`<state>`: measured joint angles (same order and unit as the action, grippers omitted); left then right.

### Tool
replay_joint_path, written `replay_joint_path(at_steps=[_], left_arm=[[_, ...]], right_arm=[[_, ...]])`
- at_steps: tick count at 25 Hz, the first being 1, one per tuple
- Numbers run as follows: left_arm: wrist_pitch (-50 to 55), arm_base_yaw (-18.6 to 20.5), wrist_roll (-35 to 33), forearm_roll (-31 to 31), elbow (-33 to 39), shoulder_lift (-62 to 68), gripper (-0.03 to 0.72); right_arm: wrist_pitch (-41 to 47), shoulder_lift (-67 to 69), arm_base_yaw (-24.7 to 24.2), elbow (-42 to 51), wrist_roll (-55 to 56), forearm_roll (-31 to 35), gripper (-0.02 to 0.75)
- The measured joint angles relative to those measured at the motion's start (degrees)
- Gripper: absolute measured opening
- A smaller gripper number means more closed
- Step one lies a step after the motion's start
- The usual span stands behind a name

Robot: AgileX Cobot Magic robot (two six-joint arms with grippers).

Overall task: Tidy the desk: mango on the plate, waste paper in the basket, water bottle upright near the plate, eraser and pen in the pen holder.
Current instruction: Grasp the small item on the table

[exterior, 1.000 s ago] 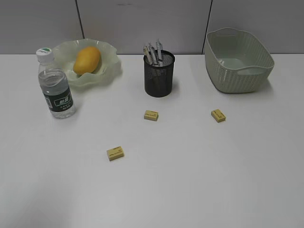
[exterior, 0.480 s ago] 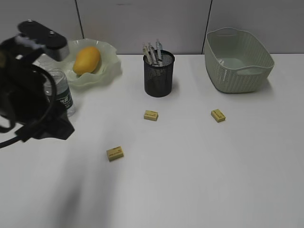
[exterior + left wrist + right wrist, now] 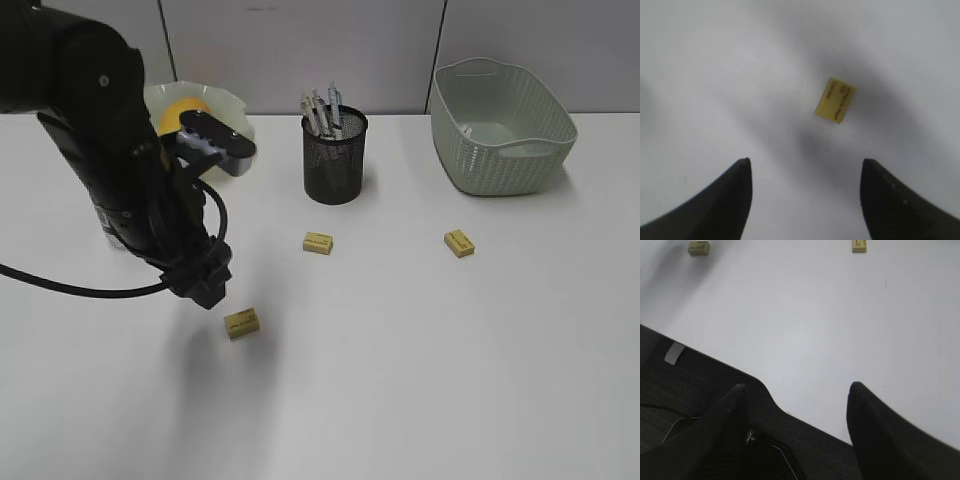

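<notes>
My left gripper (image 3: 205, 285) hangs open just above the desk (image 3: 420, 380), a little up and left of the nearest yellow eraser (image 3: 241, 322). In the left wrist view that eraser (image 3: 835, 99) lies ahead of the empty gripper (image 3: 805, 167), slightly right. Two more erasers (image 3: 318, 242) (image 3: 459, 243) lie mid-desk. The black mesh pen holder (image 3: 335, 157) holds several pens (image 3: 322, 110). The mango (image 3: 186, 103) sits on the green plate (image 3: 225, 105), partly behind the arm. The arm hides the water bottle. No waste paper shows. My right gripper (image 3: 797, 390) is open and empty over the desk's near edge.
The pale green basket (image 3: 503, 125) stands at the back right with nothing visible inside. The left arm's black cable trails off to the left edge. The right wrist view shows two erasers (image 3: 699, 247) (image 3: 859, 245) far ahead and dark floor below the desk edge.
The left arm has swung in from the left, past the bottle, down toward the nearest eraser, and its jaws have widened. Nothing on the desk has moved.
</notes>
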<state>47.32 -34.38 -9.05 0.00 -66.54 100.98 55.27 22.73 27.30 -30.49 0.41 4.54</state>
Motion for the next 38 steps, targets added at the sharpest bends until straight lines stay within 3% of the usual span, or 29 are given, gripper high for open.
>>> replay_joint_path(at_steps=[9, 35, 38], left_arm=[[-4.6, -2.5, -3.6, 0.0, -0.7, 6.4, 0.519], [-10.2, -2.5, -3.6, 0.6, -3.8, 16.0, 0.519], [-10.3, -2.5, -3.6, 0.5, -3.8, 16.0, 0.486]], right_arm=[[0.0, 0.0, 0.0, 0.0, 0.0, -0.2, 0.490], [0.0, 0.0, 0.0, 0.0, 0.0, -0.3, 0.490], [0.0, 0.0, 0.0, 0.0, 0.0, -0.3, 0.490]])
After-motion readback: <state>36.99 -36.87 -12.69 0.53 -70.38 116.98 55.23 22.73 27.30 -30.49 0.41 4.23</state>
